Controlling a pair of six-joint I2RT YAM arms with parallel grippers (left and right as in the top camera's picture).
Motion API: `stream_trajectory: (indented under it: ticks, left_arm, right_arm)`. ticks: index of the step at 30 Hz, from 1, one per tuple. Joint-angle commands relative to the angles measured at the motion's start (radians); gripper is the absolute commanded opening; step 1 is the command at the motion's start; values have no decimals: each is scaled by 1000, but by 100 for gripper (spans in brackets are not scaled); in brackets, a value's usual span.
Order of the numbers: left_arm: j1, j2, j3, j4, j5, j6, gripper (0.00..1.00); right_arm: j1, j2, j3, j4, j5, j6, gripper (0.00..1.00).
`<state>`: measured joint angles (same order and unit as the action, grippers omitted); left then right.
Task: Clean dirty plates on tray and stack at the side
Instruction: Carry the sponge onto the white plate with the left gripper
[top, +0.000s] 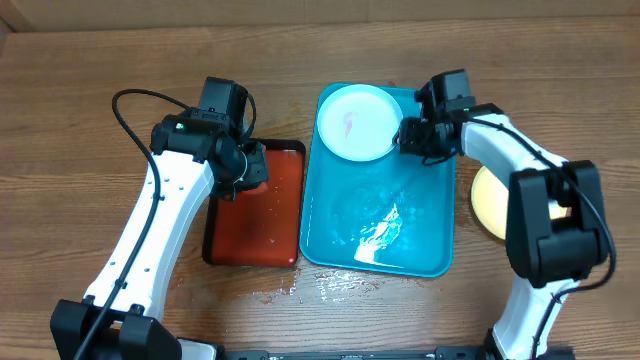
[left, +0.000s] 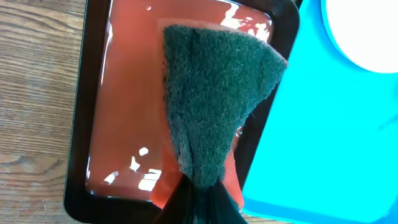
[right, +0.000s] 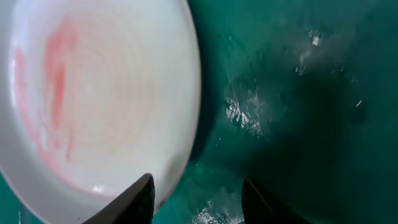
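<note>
A pale plate (top: 357, 122) with a pink smear lies in the far left corner of the wet teal tray (top: 340, 230). My right gripper (top: 410, 135) is at the plate's right rim. In the right wrist view its jaws stand open astride that rim: one finger (right: 134, 202) is over the plate (right: 93, 93), the other over the tray (right: 298, 93). My left gripper (top: 250, 170) hovers over the red tray (top: 270, 220), shut on a green-and-orange sponge (left: 214, 99). A yellowish plate (top: 488, 200) rests on the table right of the teal tray, partly hidden by the right arm.
The black-rimmed red tray (left: 124, 93) holds a film of water and lies against the teal tray's (left: 329, 124) left side. Water is spilled on the wooden table (top: 340, 285) in front of the teal tray.
</note>
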<state>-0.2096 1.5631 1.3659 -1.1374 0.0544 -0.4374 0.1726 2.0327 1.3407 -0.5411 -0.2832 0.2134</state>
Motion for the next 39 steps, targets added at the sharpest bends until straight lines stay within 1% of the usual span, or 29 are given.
stream_trajectory:
  ticks: [1, 3, 4, 6, 9, 13, 15, 19, 21, 24, 27, 29, 31, 33, 39]
  left_arm:
    - [0, -14, 19, 5, -3, 23, 4]
    - [-1, -15, 20, 9, 11, 24, 4]
    - [-1, -15, 22, 12, 19, 28, 4]
    - [-4, -15, 34, 20, 28, 34, 4]
    - [-29, -15, 39, 53, 41, 34, 4]
    - [-108, -5, 37, 131, 40, 34, 4]
    - [-154, 18, 37, 163, 40, 3, 4]
    - [-253, 117, 37, 251, 79, -70, 4]
    - [-296, 180, 37, 306, 116, -77, 4]
    - [-347, 288, 37, 388, 151, -145, 4]
    - [-360, 364, 37, 449, 206, -177, 4]
    - [-360, 408, 37, 461, 206, -229, 4]
    - [-357, 445, 37, 462, 191, -269, 4]
    - [-352, 463, 38, 459, 145, -270, 4]
    - [-351, 466, 52, 370, -188, -242, 4]
  right_arm:
    - [20, 53, 7, -30, -25, 27, 28]
    - [25, 57, 7, -65, -23, 27, 6]
    - [25, 55, 7, -88, -19, 27, 4]
    - [24, 28, 8, -170, -6, 58, 4]
    - [27, -9, 8, -269, -2, 57, 4]
    - [35, -46, 8, -398, 49, 111, 4]
    - [35, -47, 8, -440, 60, 156, 4]
    - [36, -47, 6, -468, 53, 223, 4]
    - [36, -47, 6, -468, 54, 229, 4]
    - [36, -47, 6, -468, 55, 228, 4]
    - [36, -46, 6, -468, 53, 226, 4]
    - [36, -46, 5, -465, 58, 225, 4]
    - [36, -46, 5, -464, 58, 225, 4]
    - [36, -46, 5, -464, 58, 225, 4]
    - [37, -46, 5, -463, 58, 225, 4]
